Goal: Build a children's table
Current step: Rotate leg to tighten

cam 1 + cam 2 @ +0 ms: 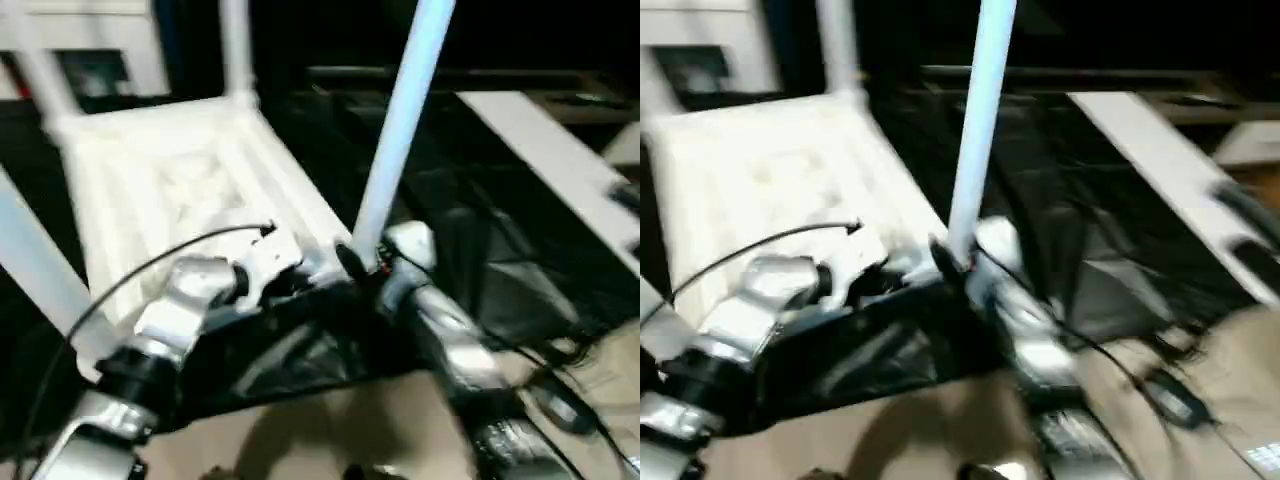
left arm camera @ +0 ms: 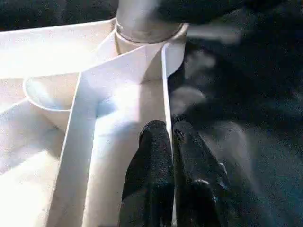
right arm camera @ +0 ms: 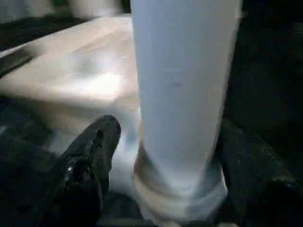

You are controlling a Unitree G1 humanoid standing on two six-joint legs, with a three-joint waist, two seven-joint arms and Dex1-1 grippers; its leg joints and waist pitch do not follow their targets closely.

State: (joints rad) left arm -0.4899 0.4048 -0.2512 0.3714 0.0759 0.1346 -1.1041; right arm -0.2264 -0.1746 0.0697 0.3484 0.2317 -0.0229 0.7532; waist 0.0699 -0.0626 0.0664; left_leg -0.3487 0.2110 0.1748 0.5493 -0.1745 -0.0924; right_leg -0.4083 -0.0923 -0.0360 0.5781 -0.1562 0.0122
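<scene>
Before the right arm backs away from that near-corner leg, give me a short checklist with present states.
1. Leg stands in the tabletop's near corner socket: ok.
2. Leg pushed fully home: cannot tell.
3. Right pincer open, fingers either side of the leg: ok.
4. Right fingers clear of the leg: cannot tell.
5. Left pincer shut on the tabletop's rim wall, steadying it: ok.
6. Other legs upright in their sockets: ok.

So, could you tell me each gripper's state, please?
Left gripper: shut on the tabletop rim.
Right gripper: open, fingers either side of the leg.
</scene>
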